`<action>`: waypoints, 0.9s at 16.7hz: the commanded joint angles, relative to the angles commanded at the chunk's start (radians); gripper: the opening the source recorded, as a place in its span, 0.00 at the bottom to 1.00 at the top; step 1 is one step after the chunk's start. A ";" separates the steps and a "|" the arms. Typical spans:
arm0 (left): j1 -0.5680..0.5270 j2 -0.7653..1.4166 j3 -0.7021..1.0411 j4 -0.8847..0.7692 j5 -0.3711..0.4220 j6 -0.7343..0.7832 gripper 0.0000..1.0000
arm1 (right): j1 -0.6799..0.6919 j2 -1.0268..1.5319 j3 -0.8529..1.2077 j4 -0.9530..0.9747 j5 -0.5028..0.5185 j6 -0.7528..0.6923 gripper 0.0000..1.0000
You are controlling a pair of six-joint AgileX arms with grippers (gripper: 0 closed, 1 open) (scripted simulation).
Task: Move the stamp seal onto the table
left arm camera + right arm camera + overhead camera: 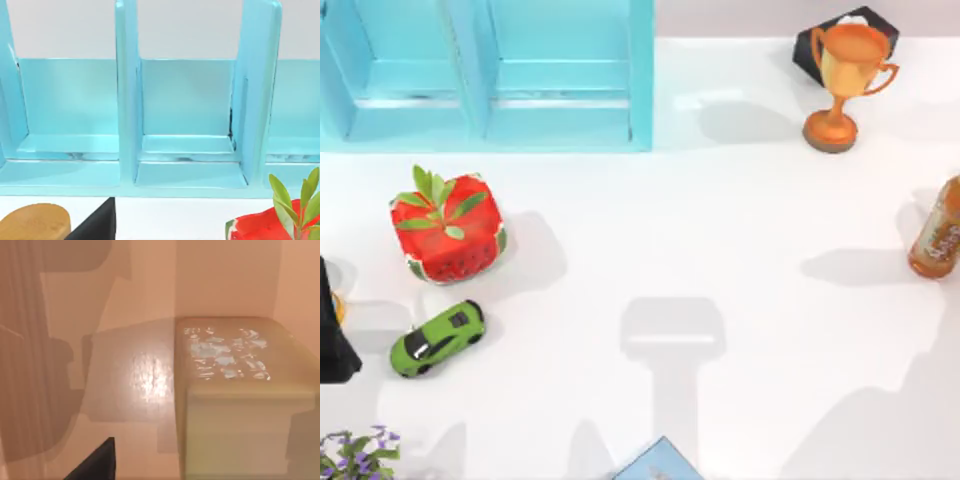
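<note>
The left gripper (332, 335) sits at the left edge of the table (740, 260), seen from above as a dark shape. The stamp seal (35, 222) is just beside it, a tan-brown rounded block next to the gripper's dark edge in the left wrist view. A small tan sliver shows against the gripper in the top view. Whether the gripper has closed on the seal, or how wide it stands, cannot be told, nor whether the seal rests on the table.

Ahead of the left gripper stands the turquoise shelf (185, 125), its compartments facing it. A red watermelon-patterned cube (448, 228) with green leaves lies near the gripper, and a green toy car (437, 338) lies close by.

The right gripper (95, 462) hangs beside a pale block (235, 405). Its opening cannot be told. An orange-gold trophy (848, 85) stands well away from the left gripper.
</note>
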 joint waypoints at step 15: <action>0.000 0.000 0.000 0.000 0.000 0.000 1.00 | 0.000 0.066 -0.165 0.231 0.000 0.001 0.62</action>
